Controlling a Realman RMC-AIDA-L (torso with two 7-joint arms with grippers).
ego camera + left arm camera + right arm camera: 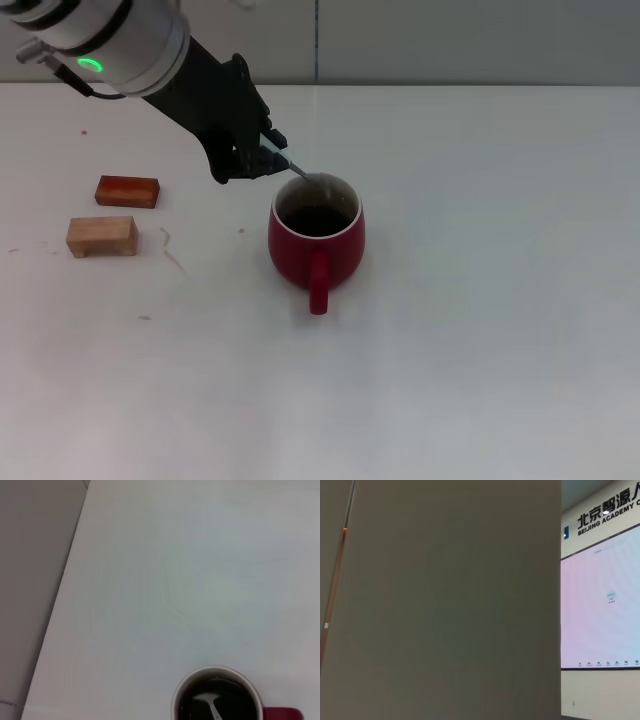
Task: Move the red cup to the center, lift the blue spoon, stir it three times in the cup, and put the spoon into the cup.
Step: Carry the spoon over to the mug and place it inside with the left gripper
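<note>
Left gripper (268, 152) is closed on the blue spoon (300, 172), just left of and behind the red cup (316, 232) at bench (480, 320) centre. Spoon axis slants down-right; its bowl sits inside the cup. Right gripper is out of view.

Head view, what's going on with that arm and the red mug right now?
The left gripper holds the blue spoon tilted over the red cup, its bowl dipped inside the cup. The cup stands upright on the white table, handle toward the robot. Two wooden blocks lie apart on the robot's left. The right arm is out of sight, parked elsewhere.
</note>
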